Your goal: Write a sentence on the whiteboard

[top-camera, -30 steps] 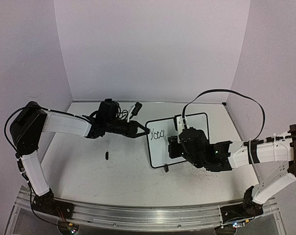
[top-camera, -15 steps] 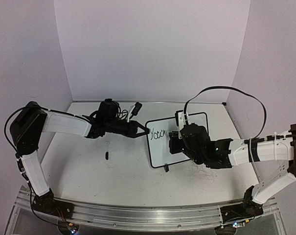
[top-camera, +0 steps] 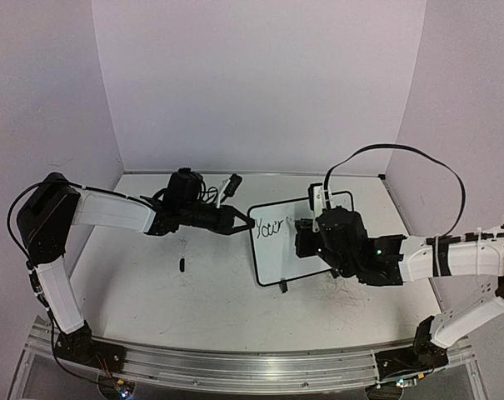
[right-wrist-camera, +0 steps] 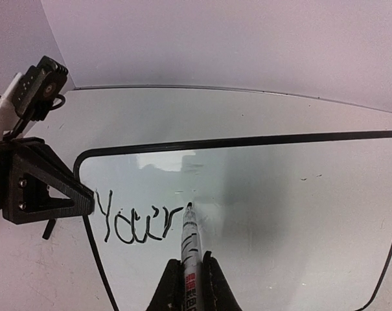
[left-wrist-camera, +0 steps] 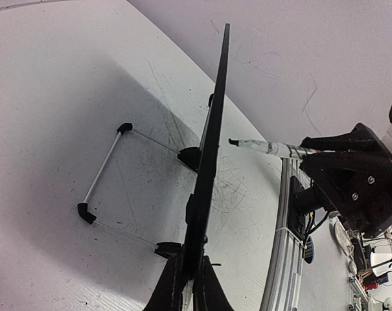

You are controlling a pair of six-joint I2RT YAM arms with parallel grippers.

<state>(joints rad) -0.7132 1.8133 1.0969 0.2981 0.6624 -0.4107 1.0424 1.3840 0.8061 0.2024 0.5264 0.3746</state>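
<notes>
Only the overhead camera gives me the whole cell: plain pale walls [top-camera: 260, 83] on three sides and a white table [top-camera: 143, 292], with both arms reaching in from the near edge. The left wrist camera adds what the overhead cannot resolve: the tabletop is scuffed with fine dark scribbles.

The whiteboard [top-camera: 272, 260] stands right of centre on the table. From above I read it as a tilted white panel. The left wrist camera sees it edge-on as a thin black line and shows the wire stand [left-wrist-camera: 103, 168] propping it from behind. Its face reads clearly only from the right wrist camera.

The left gripper [top-camera: 242, 222] has its jaws closed on the board's left edge, beside the first letter. The right gripper [right-wrist-camera: 188, 275] is clamped around a marker [right-wrist-camera: 188, 240], fingers pressed to both sides of the barrel. From above, the wrist hides most of this grip.

The marker's tip hovers close to the board just right of the handwriting [right-wrist-camera: 134, 223], which reads "Your" in black.

A small black piece [top-camera: 182, 265] lies on the table, well left of the board; I cannot tell what it is.
</notes>
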